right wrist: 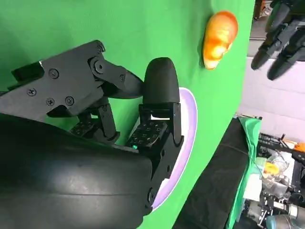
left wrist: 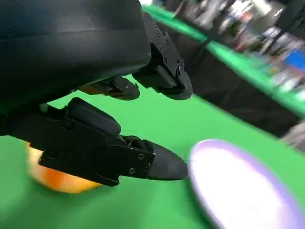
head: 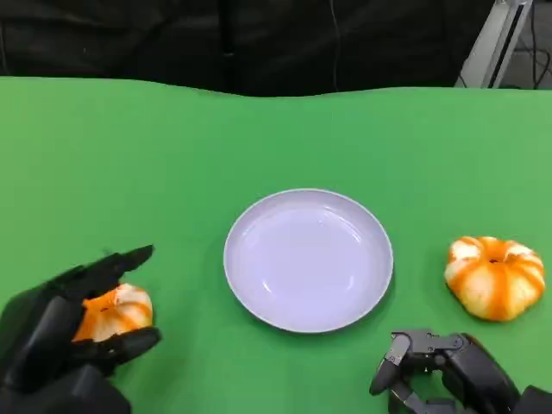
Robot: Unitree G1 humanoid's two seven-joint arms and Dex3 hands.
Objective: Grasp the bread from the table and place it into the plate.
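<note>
A small orange and white bread lies on the green table at the front left. My left hand reaches around it with fingers spread, one above and one below the bread. In the right wrist view a gap shows between the bread and the left hand. The round white plate sits at the table's middle, seen too as the plate and the plate's rim. My right hand rests at the front right, holding nothing.
A second, larger orange and white bread lies right of the plate, just beyond my right hand. The green table runs back to a dark edge. A metal frame stands at the back right.
</note>
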